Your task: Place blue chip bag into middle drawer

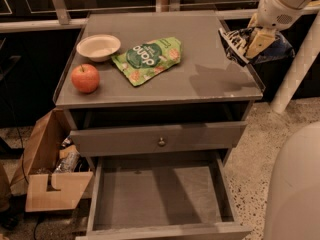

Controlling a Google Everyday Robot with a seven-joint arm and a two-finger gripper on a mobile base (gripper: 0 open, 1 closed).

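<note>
My gripper [256, 40] is shut on the blue chip bag [235, 40], a crinkly navy foil bag with white lettering. It holds the bag in the air above the right edge of the cabinet top [200, 79]. The middle drawer [157, 196] stands pulled out below at the front, a wide shallow grey box with a bare floor. The bag is well above and to the right of the drawer.
A light green pouch [148, 58], a white bowl [98, 46] and a red apple [85, 77] lie on the cabinet top. A shut drawer front with a round knob [161, 142] is above the open drawer. A cardboard box [50, 169] stands at the left. My white arm [295, 184] is at the right.
</note>
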